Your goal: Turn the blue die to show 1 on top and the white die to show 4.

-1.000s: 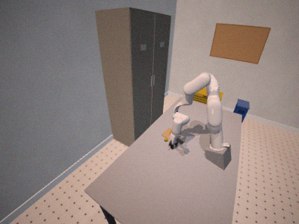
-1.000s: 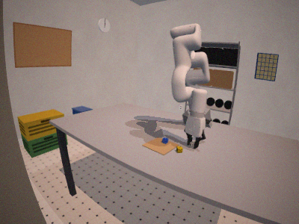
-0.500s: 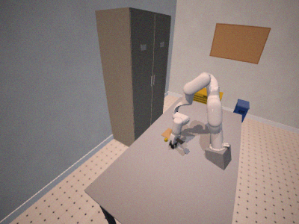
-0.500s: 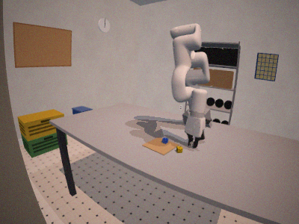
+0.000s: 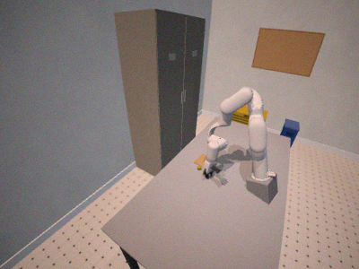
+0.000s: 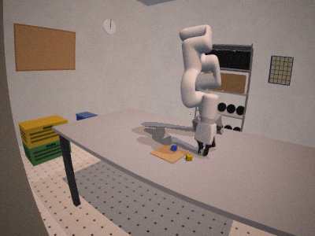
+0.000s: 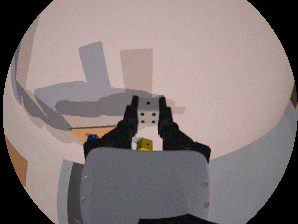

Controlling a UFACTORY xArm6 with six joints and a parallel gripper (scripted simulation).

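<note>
My pincer [image 5: 207, 173] [image 6: 203, 153] [image 7: 148, 104] is mostly shut, w/ the white die [image 7: 148, 118] snug btwn its tips. It's off the mat [image 5: 200, 159] [image 6: 167, 155] [image 7: 80, 133]; can't tell if it touches the bench [image 5: 197, 211] [image 6: 252, 173] [image 7: 215, 60]. I see 4 dots on one side & 1 on another, but I'm not sure which is up. I think I'm on the white turn now. Next: check 4 is up, carry it past the yellow die [image 5: 199, 168] [image 6: 189, 157] [image 7: 145, 145] w/o a bump, & set it flat on the mat. The blue die [image 6: 173, 148] [image 7: 92, 137] sits there; its top no. is too small to read.

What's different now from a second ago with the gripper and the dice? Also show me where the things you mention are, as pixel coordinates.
The fingers [image 5: 207, 174] [image 6: 203, 153] appear to have drawn closer together, now shut on the white die [image 7: 148, 118]; with no earlier wrist view, I can't tell exactly when they gripped it. The blue die [image 6: 173, 148] [image 7: 92, 137], yellow die [image 5: 199, 168] [image 6: 189, 157] [image 7: 145, 145] and mat [image 5: 200, 159] [image 6: 166, 154] [image 7: 78, 133] look unmoved.
</note>
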